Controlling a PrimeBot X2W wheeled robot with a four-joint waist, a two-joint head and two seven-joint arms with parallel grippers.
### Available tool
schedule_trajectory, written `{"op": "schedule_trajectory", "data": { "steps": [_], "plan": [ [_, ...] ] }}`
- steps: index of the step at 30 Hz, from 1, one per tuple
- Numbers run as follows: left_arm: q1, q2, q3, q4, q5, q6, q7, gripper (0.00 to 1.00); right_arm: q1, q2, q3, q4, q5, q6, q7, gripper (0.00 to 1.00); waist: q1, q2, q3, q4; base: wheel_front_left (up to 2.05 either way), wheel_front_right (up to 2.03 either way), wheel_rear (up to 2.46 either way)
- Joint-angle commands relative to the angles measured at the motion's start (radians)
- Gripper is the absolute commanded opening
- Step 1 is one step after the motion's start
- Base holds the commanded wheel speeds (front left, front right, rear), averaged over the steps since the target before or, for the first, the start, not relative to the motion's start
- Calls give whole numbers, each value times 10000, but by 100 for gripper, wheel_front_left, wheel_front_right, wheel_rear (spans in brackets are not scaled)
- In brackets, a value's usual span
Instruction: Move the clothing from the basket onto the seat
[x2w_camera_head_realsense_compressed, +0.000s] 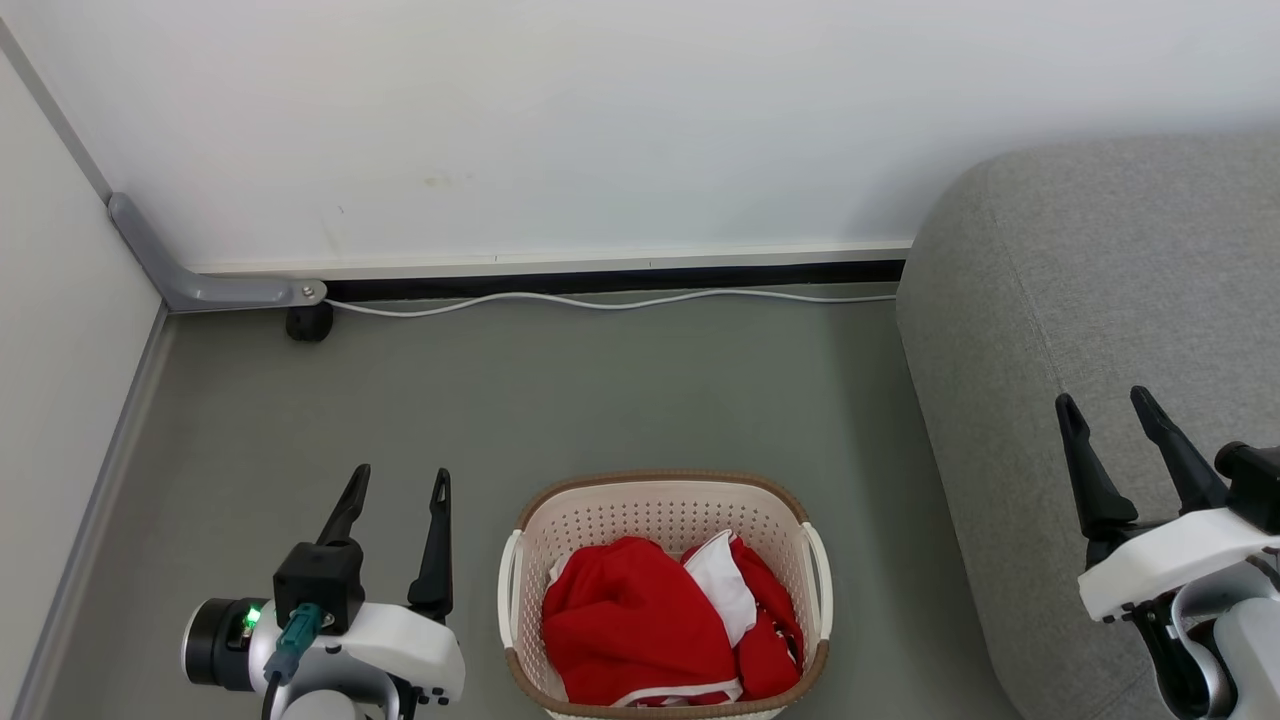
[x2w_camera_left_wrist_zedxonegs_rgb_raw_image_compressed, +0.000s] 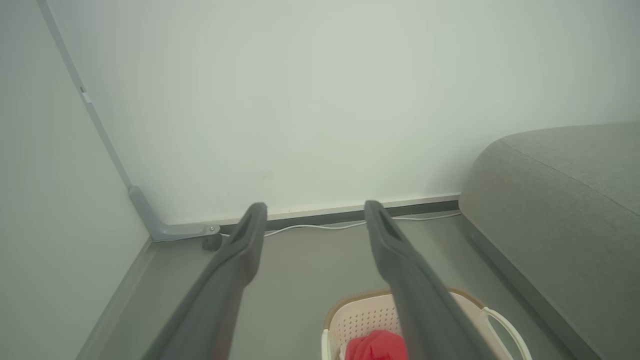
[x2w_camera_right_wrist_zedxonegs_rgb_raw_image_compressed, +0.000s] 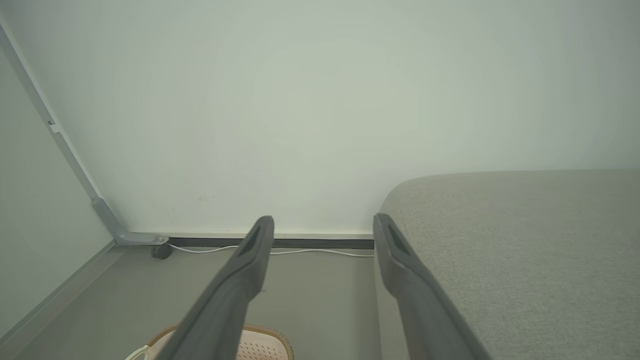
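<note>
Red clothing (x2w_camera_head_realsense_compressed: 650, 630) with white panels lies bunched inside the cream basket (x2w_camera_head_realsense_compressed: 664, 505), which stands on the grey floor at the bottom middle of the head view. The grey seat (x2w_camera_head_realsense_compressed: 1100, 300) rises to its right. My left gripper (x2w_camera_head_realsense_compressed: 400, 482) hangs open to the left of the basket, nothing between its fingers. Over the seat's left part, my right gripper (x2w_camera_head_realsense_compressed: 1105, 400) is open and empty too. The left wrist view catches the basket (x2w_camera_left_wrist_zedxonegs_rgb_raw_image_compressed: 365, 312) and a bit of red clothing (x2w_camera_left_wrist_zedxonegs_rgb_raw_image_compressed: 375, 346) low down, the seat (x2w_camera_left_wrist_zedxonegs_rgb_raw_image_compressed: 565, 200) at right. The right wrist view has the seat (x2w_camera_right_wrist_zedxonegs_rgb_raw_image_compressed: 515, 240) and the basket's rim (x2w_camera_right_wrist_zedxonegs_rgb_raw_image_compressed: 272, 336).
A white wall with a skirting board runs behind, with a white cable (x2w_camera_head_realsense_compressed: 600, 300) along its foot. A grey bracket (x2w_camera_head_realsense_compressed: 200, 285) and a small black wheel (x2w_camera_head_realsense_compressed: 308, 322) sit in the left corner. Grey floor (x2w_camera_head_realsense_compressed: 600, 400) lies between basket and wall.
</note>
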Motion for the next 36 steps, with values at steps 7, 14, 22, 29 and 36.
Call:
{"op": "schedule_trajectory", "data": {
  "steps": [7, 14, 22, 29, 36],
  "plan": [
    [-438, 116, 346, -228, -50, 99, -134, 100, -197, -170, -13, -222, -66, 73, -137, 100, 0, 0, 103, -14, 0, 0, 0],
    [-552, 116, 78, -370, -187, 228, -134, 100, -310, -304, -105, -502, 27, 73, -137, 100, 0, 0, 591, -35, 0, 0, 0],
    [-997, 116, -683, -750, -546, 870, -134, 100, -756, -696, -297, -1259, 277, 73, -137, 100, 0, 0, 1876, -102, 0, 0, 0],
    [-1459, 116, -1475, -828, -865, 1445, -134, 100, -1090, -956, -481, -1807, 505, 73, -137, 100, 0, 0, 2930, -206, 0, 0, 0],
    [-2312, 116, -2462, -740, -1309, 2119, -134, 100, -1616, -1294, -779, -2551, 811, 73, -137, 100, 0, 0, 4402, -379, 0, 0, 0]
  ]
}}
